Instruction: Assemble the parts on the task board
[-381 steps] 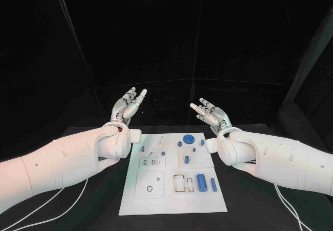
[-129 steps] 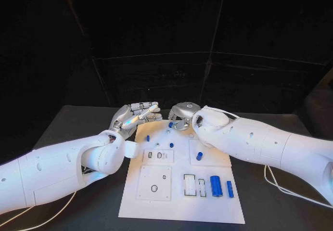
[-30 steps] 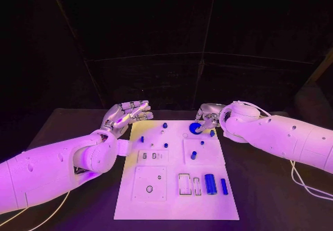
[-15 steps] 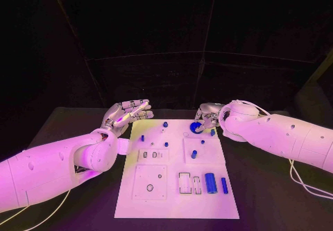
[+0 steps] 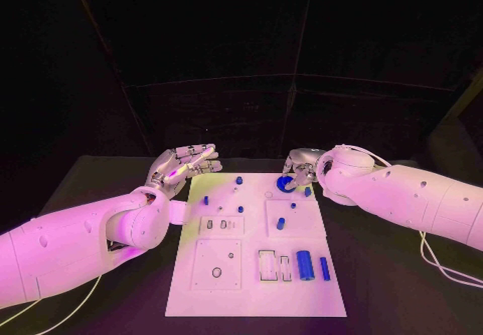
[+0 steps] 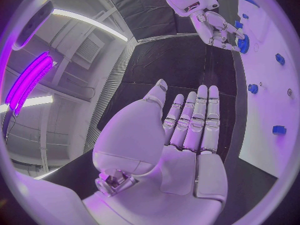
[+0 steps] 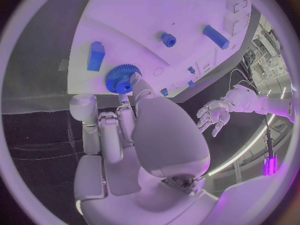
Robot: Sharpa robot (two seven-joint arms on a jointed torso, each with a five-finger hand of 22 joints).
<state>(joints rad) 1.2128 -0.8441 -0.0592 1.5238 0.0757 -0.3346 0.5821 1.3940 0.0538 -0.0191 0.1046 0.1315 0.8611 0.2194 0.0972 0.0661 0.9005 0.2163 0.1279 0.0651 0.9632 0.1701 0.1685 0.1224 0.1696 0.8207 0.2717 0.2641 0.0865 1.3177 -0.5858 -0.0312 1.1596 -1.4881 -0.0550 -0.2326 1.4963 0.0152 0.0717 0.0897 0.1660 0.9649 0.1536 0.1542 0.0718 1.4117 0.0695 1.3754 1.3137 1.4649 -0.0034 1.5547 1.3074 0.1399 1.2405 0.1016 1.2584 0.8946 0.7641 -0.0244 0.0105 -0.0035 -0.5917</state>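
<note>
A blue gear (image 5: pixel 285 184) is pinched by the right hand (image 5: pixel 300 167) at the task board's (image 5: pixel 257 293) upper right corner, in the frame's centre. The left hand (image 5: pixel 185 165) is held released, fingers extended, holding nothing, left of the board's upper edge.

The flat white task board (image 5: pixel 257 293) looks like smooth matt plastic, its recesses crisply cut. At its twelve o'clock end a round blue gear (image 7: pixel 122 78) shows a finely toothed, ridged rim, plastic by its look; toward five o'clock a blue cylinder (image 5: pixel 305 265) has a smooth, faintly shiny skin. The black table (image 5: pixel 398 279) seems dull, maybe cloth-covered. Both silver metallic hands, left (image 6: pixel 187 130) and right (image 7: pixel 134 135), look satin-smooth, and the arm shells (image 5: pixel 403 199) are glossy white plastic.
</note>
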